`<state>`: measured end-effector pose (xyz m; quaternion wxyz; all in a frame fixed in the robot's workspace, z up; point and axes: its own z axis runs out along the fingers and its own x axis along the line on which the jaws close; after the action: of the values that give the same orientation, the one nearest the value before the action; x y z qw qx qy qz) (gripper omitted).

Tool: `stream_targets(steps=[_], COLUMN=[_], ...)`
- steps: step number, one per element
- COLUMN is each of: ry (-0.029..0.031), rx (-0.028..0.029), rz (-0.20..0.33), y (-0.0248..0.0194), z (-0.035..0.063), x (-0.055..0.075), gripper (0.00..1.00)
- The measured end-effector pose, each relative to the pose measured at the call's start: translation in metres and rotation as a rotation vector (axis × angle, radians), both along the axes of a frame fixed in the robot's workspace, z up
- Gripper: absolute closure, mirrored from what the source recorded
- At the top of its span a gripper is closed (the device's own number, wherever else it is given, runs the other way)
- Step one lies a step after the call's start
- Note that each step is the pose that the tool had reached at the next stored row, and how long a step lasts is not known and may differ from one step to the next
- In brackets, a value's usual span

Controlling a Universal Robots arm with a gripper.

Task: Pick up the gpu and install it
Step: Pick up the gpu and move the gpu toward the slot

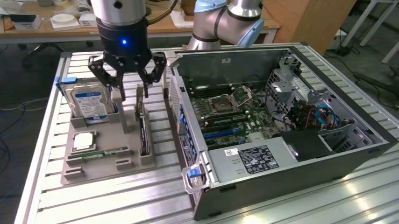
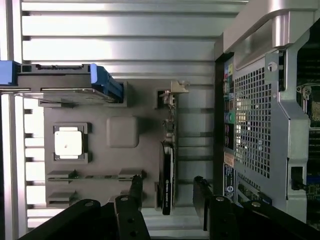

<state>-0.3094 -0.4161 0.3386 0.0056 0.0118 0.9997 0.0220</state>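
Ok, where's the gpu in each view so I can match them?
Exterior view: the gpu stands on edge in the grey holder, in the slot nearest the computer case.
Wrist view: the gpu is seen edge-on, between the grey holder's middle and the computer case.
Shared landmark: the square silver chip.

gpu (image 2: 167,175) edge-on, faces unseen

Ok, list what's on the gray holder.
On the holder: a hard drive standing upright, a processor lying flat, a memory stick and the gpu on edge in its slot. The drive's and gpu's lower edges are hidden in their slots.
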Motion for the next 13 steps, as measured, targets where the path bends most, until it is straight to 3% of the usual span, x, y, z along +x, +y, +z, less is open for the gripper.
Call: stream_targets(steps=[4, 6, 11, 13], ry=[-0.0001, 0.0001, 0.0, -0.0001], rx=[0.0, -0.0002, -0.0002, -0.0017], rz=[0.0, 0.0, 0.0, 0.0], y=[-0.0006, -0.0066, -0.0074, -0.01], z=[-0.0073, -0.0108, -0.0199, -0.0227], x=[0.0, 0.0, 0.0, 0.0], gripper=[0.47, 0.47, 0.47, 0.47])
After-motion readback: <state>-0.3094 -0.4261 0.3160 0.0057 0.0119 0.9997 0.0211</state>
